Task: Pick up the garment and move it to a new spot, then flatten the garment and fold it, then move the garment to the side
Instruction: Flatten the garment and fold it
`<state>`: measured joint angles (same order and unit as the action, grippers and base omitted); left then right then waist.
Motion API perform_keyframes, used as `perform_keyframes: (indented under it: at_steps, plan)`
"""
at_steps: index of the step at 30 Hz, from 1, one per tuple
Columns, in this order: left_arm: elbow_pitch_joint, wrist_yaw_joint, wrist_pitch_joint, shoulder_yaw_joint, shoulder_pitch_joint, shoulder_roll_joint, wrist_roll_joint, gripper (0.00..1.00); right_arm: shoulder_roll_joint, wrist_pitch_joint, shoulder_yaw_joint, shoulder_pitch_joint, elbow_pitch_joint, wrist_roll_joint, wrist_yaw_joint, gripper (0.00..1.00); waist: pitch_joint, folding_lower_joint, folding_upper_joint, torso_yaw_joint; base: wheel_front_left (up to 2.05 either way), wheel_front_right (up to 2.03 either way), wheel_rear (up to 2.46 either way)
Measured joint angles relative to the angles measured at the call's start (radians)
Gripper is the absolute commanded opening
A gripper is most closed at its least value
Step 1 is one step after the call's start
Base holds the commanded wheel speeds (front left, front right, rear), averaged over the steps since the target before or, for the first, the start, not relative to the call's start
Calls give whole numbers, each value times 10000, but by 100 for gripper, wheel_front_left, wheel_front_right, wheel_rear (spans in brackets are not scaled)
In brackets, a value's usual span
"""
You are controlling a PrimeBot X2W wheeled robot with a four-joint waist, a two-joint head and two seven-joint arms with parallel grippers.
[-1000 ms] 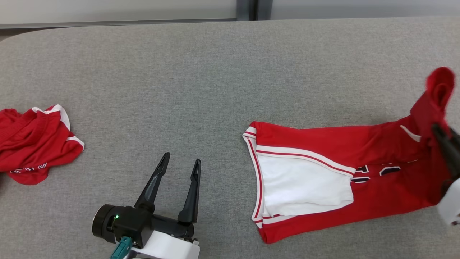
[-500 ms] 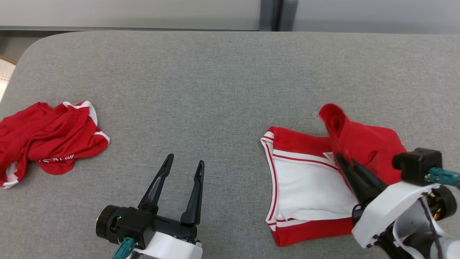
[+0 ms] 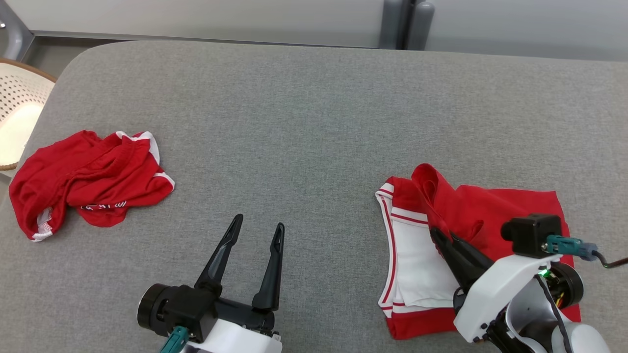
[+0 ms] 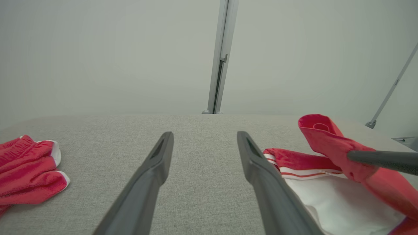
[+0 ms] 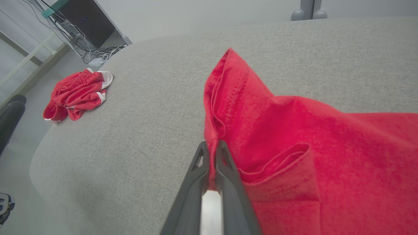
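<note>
The garment [image 3: 510,211] is a red jersey with white panels and red-white trim, lying at the right of the grey table [image 3: 304,122]. Its right end is doubled back leftward over the rest. My right gripper [image 3: 439,238] is shut on that folded red edge and holds it raised above the white panel; the right wrist view shows the garment [image 5: 294,137] pinched between the right gripper [image 5: 210,147] fingers. My left gripper [image 3: 257,228] stands open above bare table at lower centre, nothing between its fingers, left of the garment [image 4: 329,169]. The left gripper [image 4: 204,137] is apart from the cloth.
A second red garment with white trim [image 3: 93,181] lies crumpled at the table's left, near the rounded corner. A white perforated basket [image 3: 19,113] stands off the left edge. A grey post [image 3: 407,24] rises behind the far edge.
My right gripper has carried the garment's right end leftward over its body, folding it roughly in half. The left gripper has stayed put; the camera has shifted.
</note>
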<state>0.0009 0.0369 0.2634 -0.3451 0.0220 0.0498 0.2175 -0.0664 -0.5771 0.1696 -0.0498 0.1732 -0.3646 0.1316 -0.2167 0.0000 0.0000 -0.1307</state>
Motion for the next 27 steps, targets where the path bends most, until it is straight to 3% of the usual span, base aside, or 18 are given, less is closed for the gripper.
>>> perform_keyframes:
  at_steps: [3, 4, 5, 13, 19, 24, 27]
  plan:
    - [4, 56, 0, -29, 0, 0, 52, 100, 48, 23, 90, -167, -198, -86, 0, 45, -16, 0, 0, -101, 0, 0, 0]
    - [4, 81, 0, -44, 0, 0, 59, 100, 61, 46, 88, -176, -259, -121, 0, 87, -20, 0, 0, -128, 0, 0, 0]
    - [6, 82, 0, -54, 0, 0, 98, 100, 79, 67, 98, -181, -297, -167, 0, 100, -25, 0, 0, -152, 0, 0, 0]
    - [13, 188, 0, -100, -131, -4, 234, 100, -8, 895, -96, -404, 255, -1037, 0, 100, 93, 0, 0, -164, 0, 0, 0]
    - [-75, 337, 0, 163, -166, -12, 347, 100, -1528, 2429, -813, -483, 378, -1014, -8, 100, 300, 0, 0, 133, 0, 0, 0]
    - [4, 424, 0, 658, -446, -12, 552, 100, -2826, 4153, -6, 127, -274, -1509, -8, 100, 653, 0, 0, 404, 0, 0, 0]
    - [117, 422, -2, 974, -788, -6, 493, 100, -3271, 5304, 516, 489, -1001, -1670, -8, 100, 884, -1, 0, 603, 0, 0, 0]
